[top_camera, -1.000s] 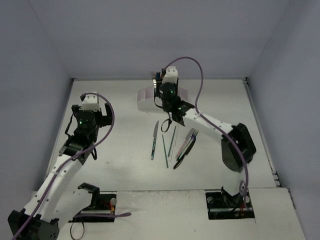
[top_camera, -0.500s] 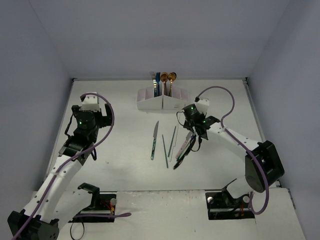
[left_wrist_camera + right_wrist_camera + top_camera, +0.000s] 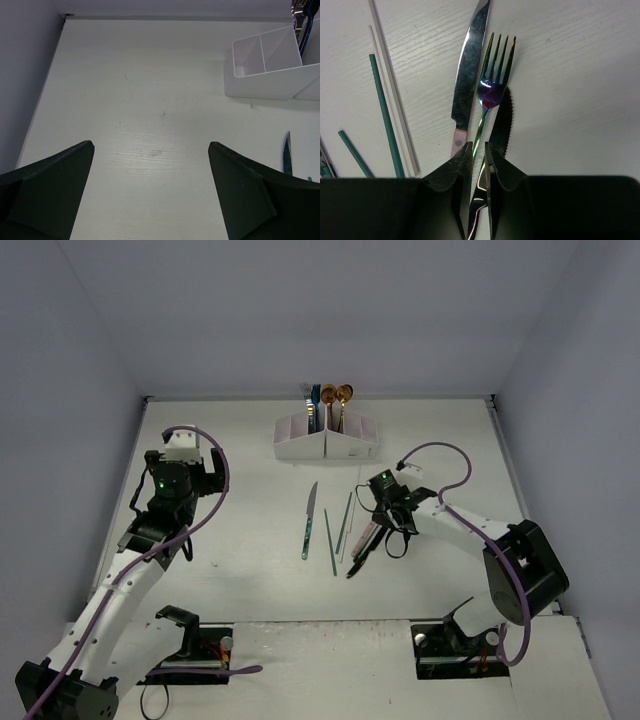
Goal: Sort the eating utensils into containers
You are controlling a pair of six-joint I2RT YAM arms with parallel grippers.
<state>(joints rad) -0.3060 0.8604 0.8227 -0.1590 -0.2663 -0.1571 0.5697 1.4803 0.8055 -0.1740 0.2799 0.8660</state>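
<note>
My right gripper [image 3: 478, 145] is low over the table, its two fingers nearly closed just above the slim handle of an iridescent fork [image 3: 492, 92]. A silver knife [image 3: 470, 75] lies just left of the fork and a black serrated knife [image 3: 502, 125] just right, partly under one finger. Teal chopsticks [image 3: 382, 110] and a white one [image 3: 395, 115] lie further left. Another knife [image 3: 309, 520] lies left of the group. The white organiser [image 3: 325, 440] stands at the back with blue, copper and gold utensils [image 3: 328, 400] upright in it. My left gripper [image 3: 150, 145] hangs open over bare table.
The organiser's near compartments [image 3: 265, 55] show as white slanted dividers. The side wall [image 3: 20, 75] runs close on the left. A purple cable [image 3: 440, 455] loops over the right arm.
The right arm has swung from the organiser down to the utensil group. Its jaws have narrowed above the fork's handle. The left arm has not moved.
</note>
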